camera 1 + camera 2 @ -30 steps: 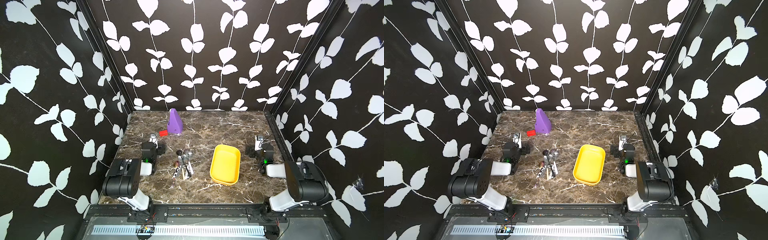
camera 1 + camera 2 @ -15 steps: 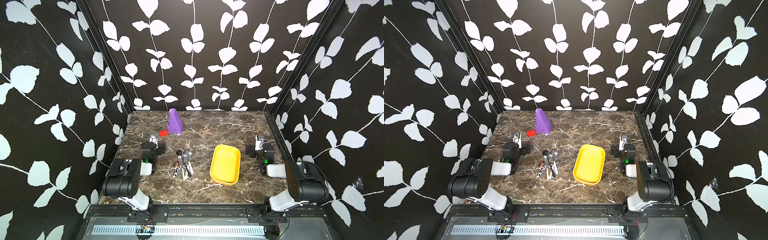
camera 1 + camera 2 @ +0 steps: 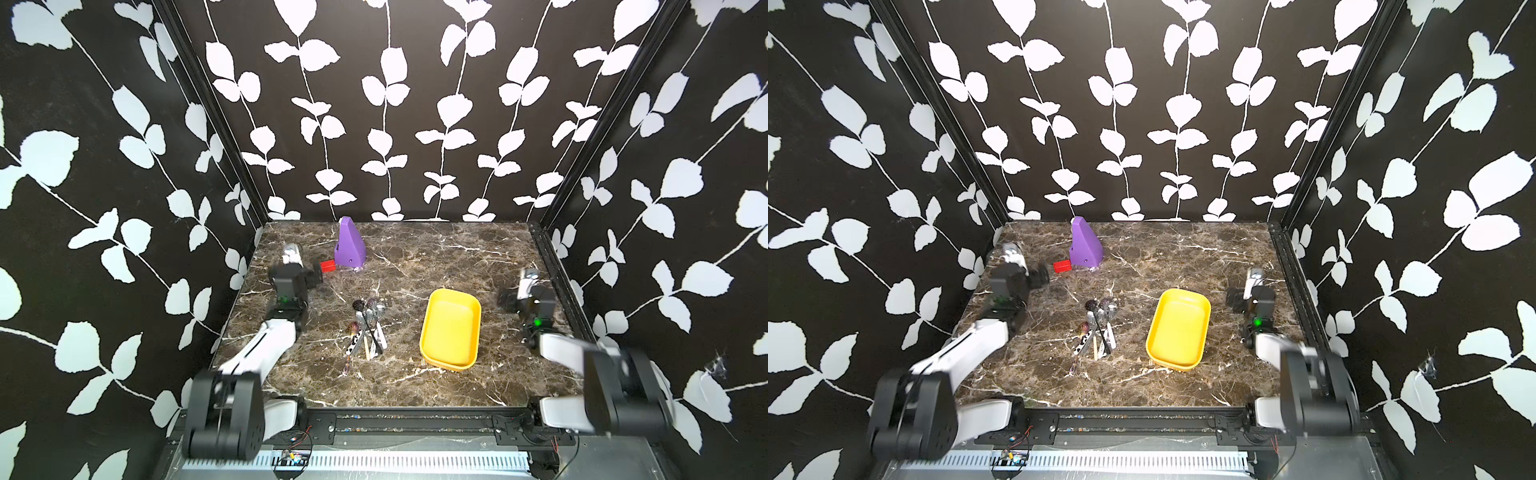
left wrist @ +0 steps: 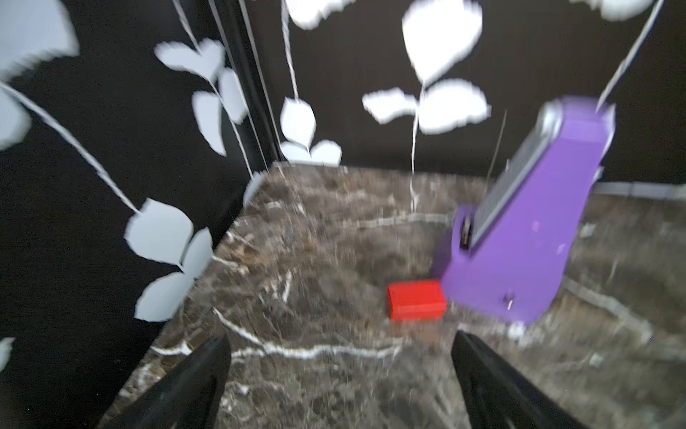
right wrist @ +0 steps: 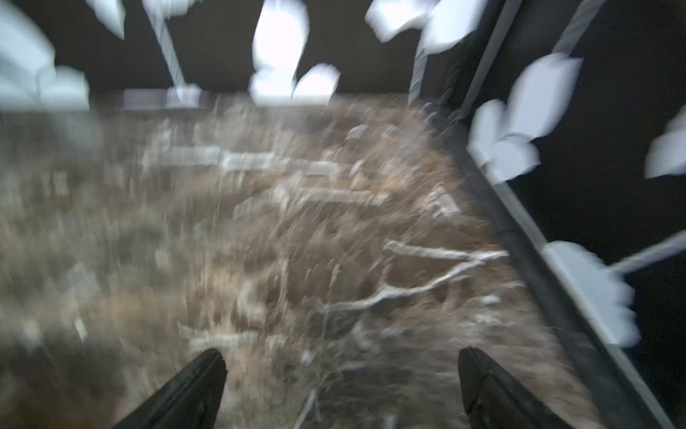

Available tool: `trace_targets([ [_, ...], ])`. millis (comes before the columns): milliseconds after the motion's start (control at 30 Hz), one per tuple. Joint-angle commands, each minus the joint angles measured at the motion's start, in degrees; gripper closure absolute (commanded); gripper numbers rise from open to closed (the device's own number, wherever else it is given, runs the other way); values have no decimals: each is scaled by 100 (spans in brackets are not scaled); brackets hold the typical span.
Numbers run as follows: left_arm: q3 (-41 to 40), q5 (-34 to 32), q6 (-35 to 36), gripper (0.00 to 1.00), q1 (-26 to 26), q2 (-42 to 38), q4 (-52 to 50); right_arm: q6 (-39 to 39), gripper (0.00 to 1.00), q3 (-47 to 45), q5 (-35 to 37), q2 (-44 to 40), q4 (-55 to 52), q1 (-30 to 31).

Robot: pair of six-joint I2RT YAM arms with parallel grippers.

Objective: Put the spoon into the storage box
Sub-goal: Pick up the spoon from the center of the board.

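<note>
Several spoons (image 3: 368, 328); one storage box (image 3: 451, 328)

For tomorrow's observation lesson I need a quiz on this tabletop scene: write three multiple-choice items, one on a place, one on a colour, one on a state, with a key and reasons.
1. Where does the small red block lie?
A. inside the tray
B. beside the purple wedge-shaped object
C. among the spoons

2. What colour is the shallow rectangular plastic storage box?
A. yellow
B. green
C. white

3. What state is the storage box in?
A. holding one spoon
B. turned upside down
C. empty, opening upward

Key:
1 B, since both top views show the block right next to the wedge's base, near the back of the marble-patterned table.
2 A, since the tray is bright yellow in both top views.
3 C, since its floor shows bare, while the cluster of spoons lies on the table to one side of it.
</note>
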Motion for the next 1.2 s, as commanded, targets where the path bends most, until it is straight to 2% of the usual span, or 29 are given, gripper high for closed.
trace_targets([
  [0,438,-721,-1304,1,-6,-490,-1919,1412,1,703,876,-991,-1441,-34],
  [33,625,-976,-1728,1,12,-612,-2464,1710,1,918,983,-1122,-1862,-26],
  [67,716,-937,-1925,1,63,-735,-2838,2383,1,1097,1443,-1193,-2319,-20],
  [100,722,-716,-2005,1,132,-832,-2965,3039,1,1230,1727,-1233,-2860,-42],
  [133,700,-338,-2024,1,212,-952,-3008,3326,0,1312,1681,-1288,-3261,-114],
  [300,1060,2060,-1915,2,271,-1011,-3786,3102,0,1585,649,-1322,-3572,-259],
  [367,1241,2880,-2033,7,230,-837,-4303,2962,1,1985,166,-1177,-3970,-224],
  [400,1300,3072,-2029,10,141,-763,-4544,2925,1,2086,-53,-1085,-4015,-199],
  [433,1358,3071,-2016,12,-54,-687,-4824,2893,1,2234,-324,-976,-4114,-150],
  [533,1585,2372,-1983,13,-926,-463,-5753,2729,3,2626,-653,-635,-4566,110],
  [633,1816,1965,-2263,19,-1741,-127,-6310,2560,5,2922,-687,-375,-4938,341],
  [767,2329,1314,-2479,24,-2680,519,-6890,2601,7,2928,-701,-220,-4867,418],
  [900,2428,1502,-2704,37,-2953,1099,-6696,2639,8,2951,-774,-83,-4828,416],
  [1000,2634,1502,-2771,42,-3204,1554,-6499,2606,8,2936,-794,-20,-4837,417],
  [1067,2791,1513,-2846,49,-3253,1868,-6441,2627,9,2917,-758,14,-4830,413],
  [1167,2884,1487,-2925,54,-3250,2177,-6279,2686,9,2892,-838,74,-4793,416],
])
